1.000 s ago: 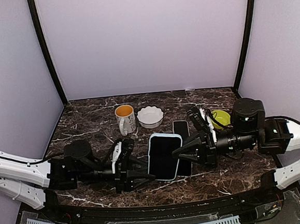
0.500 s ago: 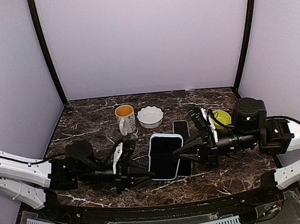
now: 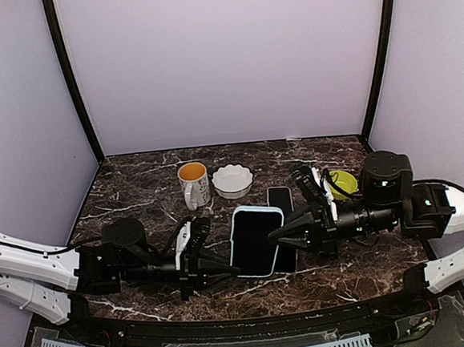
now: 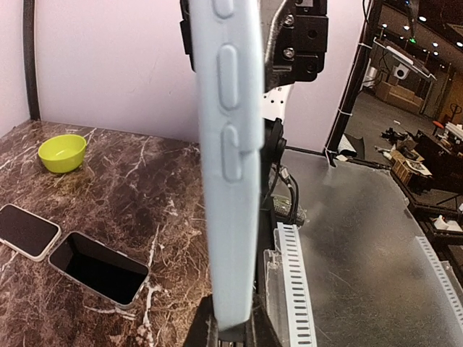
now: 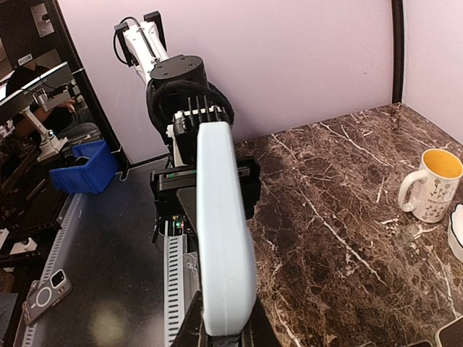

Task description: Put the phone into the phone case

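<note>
Closest to me, high over the front of the tabletop (image 3: 137,189), the two arms reach in toward each other and share one load. The left end effector (image 3: 215,265) is clamped on the left edge of the pale blue phone case (image 3: 253,240), and the right end effector (image 3: 281,235) is clamped on the opposite edge. The case hangs between them, off the marble, with its open side facing the front.

Just beyond and partly beneath the case's right edge lies the nearer phone (image 4: 98,267), screen up. The farther phone (image 3: 280,198) lies flat a little behind it. A third, black-screened phone is already in the case.

Further back stand a mug (image 3: 193,183) and a white bowl (image 3: 232,181), with a green bowl (image 3: 343,182) off to the right.

The worry, to my eye, is that both arms are holding the case, with a phone already in it. If one lets go, then a soft case pinched by a single thin edge could sag, twist or slip down onto the handset below. If the arms pull against each other, the case could bow or pop out of a grip. The mug sits far enough back to be safe.
</note>
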### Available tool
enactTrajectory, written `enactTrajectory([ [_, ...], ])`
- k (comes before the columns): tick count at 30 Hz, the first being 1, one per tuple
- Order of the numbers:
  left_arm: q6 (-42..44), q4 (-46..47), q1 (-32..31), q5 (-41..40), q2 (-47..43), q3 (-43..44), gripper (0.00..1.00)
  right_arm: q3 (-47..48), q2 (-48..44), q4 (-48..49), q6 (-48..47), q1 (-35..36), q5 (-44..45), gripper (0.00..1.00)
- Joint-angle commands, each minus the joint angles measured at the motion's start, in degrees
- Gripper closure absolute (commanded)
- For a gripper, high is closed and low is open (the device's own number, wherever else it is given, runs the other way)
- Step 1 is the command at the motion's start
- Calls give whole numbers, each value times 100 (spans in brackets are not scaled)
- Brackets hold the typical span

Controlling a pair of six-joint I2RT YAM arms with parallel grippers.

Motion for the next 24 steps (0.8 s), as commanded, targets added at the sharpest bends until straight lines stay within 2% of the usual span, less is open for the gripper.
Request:
enactTrajectory([
  [1,83,62,-29,-66,-129,33,100,286,-189,573,61,-15,33,100],
  [2,64,70,-29,-119,-148,6,98,287,-188,537,57,-16,103,100],
  [3,49,69,-26,-170,-194,-6,80,287,-184,484,59,-12,178,100],
  [4,43,69,-28,-288,-257,-37,69,287,-177,420,68,-16,284,100],
  [5,43,36,-24,-369,-295,-64,49,280,-164,320,79,-21,414,100],
  [7,66,-168,-20,-892,-433,-50,29,278,-95,33,234,-72,717,100],
  [8,64,-283,-20,-1128,-503,-25,24,278,-23,-136,374,-173,795,100],
  [9,49,-593,-20,-1714,-532,79,17,293,67,-365,546,-289,764,100],
  [11,-13,-1103,22,-2343,-580,246,12,275,267,-632,932,-504,613,100],
  [13,-141,-1513,152,-2567,-595,370,10,212,447,-776,1305,-671,370,100],
  [17,-595,-1881,472,-2402,-535,438,11,28,668,-955,2166,-893,-9,100],
  [20,-601,-2094,523,-2373,-342,521,11,-219,831,-1165,2766,-1081,-400,100],
  [24,-533,-2608,525,-2002,127,912,13,-877,825,-708,3637,-1257,-1220,100],
])
